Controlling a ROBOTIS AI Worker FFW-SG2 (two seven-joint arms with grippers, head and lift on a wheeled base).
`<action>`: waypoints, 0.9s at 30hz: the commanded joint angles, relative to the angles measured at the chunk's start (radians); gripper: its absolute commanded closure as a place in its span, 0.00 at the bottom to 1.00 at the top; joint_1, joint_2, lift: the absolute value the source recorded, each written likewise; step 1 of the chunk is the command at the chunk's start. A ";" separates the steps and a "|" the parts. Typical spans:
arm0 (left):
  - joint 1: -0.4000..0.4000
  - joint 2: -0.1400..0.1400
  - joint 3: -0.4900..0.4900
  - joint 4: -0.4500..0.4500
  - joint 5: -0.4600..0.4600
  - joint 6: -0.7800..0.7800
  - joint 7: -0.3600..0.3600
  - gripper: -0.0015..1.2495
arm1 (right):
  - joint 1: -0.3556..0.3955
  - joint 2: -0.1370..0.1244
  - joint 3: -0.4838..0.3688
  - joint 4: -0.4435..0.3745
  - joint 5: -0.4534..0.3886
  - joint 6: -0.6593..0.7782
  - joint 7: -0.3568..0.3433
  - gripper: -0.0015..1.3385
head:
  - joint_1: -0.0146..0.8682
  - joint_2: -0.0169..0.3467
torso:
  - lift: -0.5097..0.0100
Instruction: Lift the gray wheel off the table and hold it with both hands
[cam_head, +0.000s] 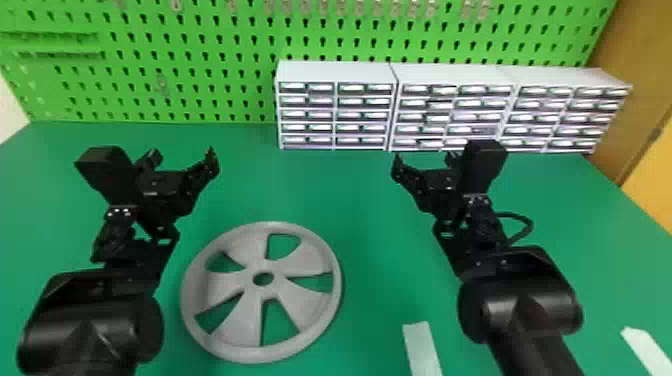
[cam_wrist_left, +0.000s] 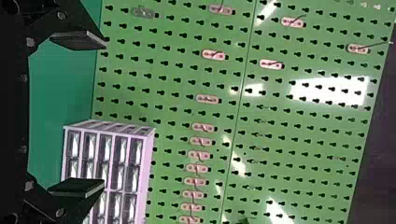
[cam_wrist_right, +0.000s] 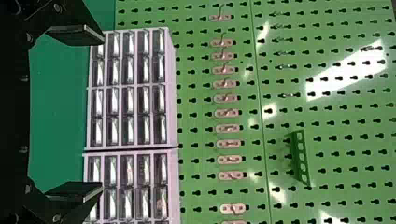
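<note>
The gray wheel (cam_head: 240, 327) lies flat on the green table in the head view, left of centre. Beyond it and to its left, my left gripper (cam_head: 182, 157) is raised, apart from the wheel. My right gripper (cam_head: 422, 162) stands farther off to the wheel's right, also without touching it. Two widely parted fingers of the left gripper (cam_wrist_left: 88, 114) show in the left wrist view with nothing between them. Equally spread and holding nothing is the right gripper (cam_wrist_right: 88, 114) in the right wrist view.
Small drawer cabinets (cam_head: 335, 72) stand along the back of the table (cam_head: 380, 240), against a green pegboard (cam_head: 200, 75). A pale strip (cam_head: 422, 347) lies near the front right, and another pale strip (cam_head: 650, 347) is at the right edge.
</note>
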 joint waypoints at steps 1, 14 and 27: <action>0.000 0.000 0.000 0.000 0.000 0.000 0.000 0.19 | -0.003 -0.002 0.003 0.000 0.002 0.002 0.000 0.14 | 0.82 0.09 | 0.79; 0.000 0.000 0.003 -0.002 0.000 0.000 0.000 0.19 | -0.015 -0.008 0.014 0.000 0.005 0.037 0.000 0.15 | 0.82 0.09 | 0.79; 0.005 0.000 0.006 -0.006 -0.011 -0.002 0.005 0.19 | -0.061 -0.014 0.037 -0.132 -0.026 0.413 -0.003 0.15 | 0.82 0.09 | 0.79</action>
